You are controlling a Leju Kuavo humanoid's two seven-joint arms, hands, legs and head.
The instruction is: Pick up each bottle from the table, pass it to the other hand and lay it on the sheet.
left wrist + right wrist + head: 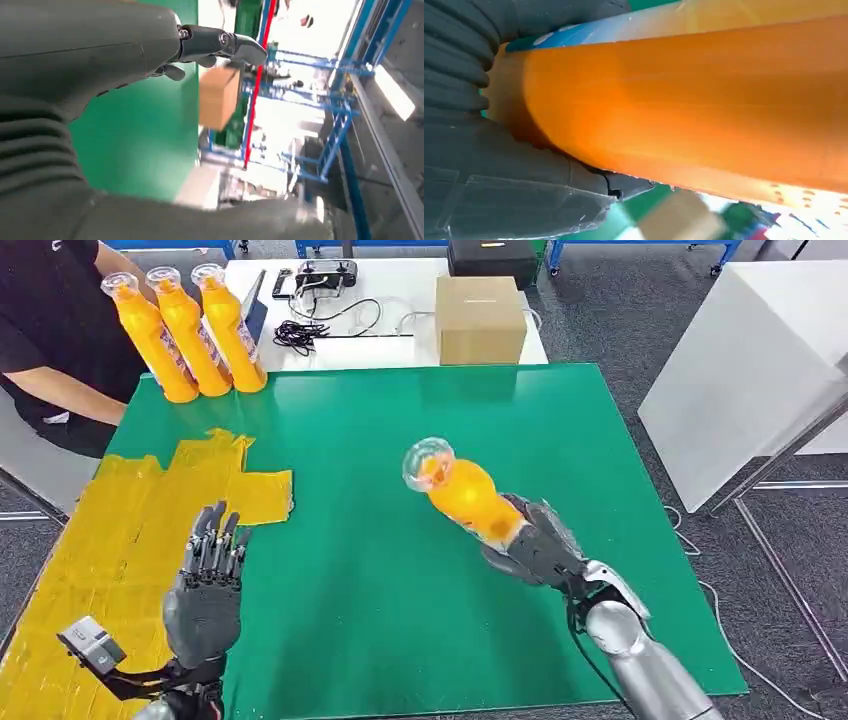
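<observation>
My right hand [535, 545] holding orange plastic bottle w/ clear cap [462, 490] up over green table mat [560, 440], fingers wrapping tight round its bottom end. My left hand [207, 585] waiting, fingers straight & apart, holding nothing, by yellow crinkly sheet [120, 530]. I think step = passing bottle over. Next: bringing hands together, left grabbing bottle before right letting go. 3 more orange bottles [190, 330] standing at far corner of mat.

Four orange bottles are seen in all: three [150, 335] [190, 330] [232, 327] are stood upright together at the green mat's [400, 570] far corner, and one [462, 492] is held aloft. One yellow sheet [120, 540] and one cardboard box [480, 318] are also counted.
</observation>
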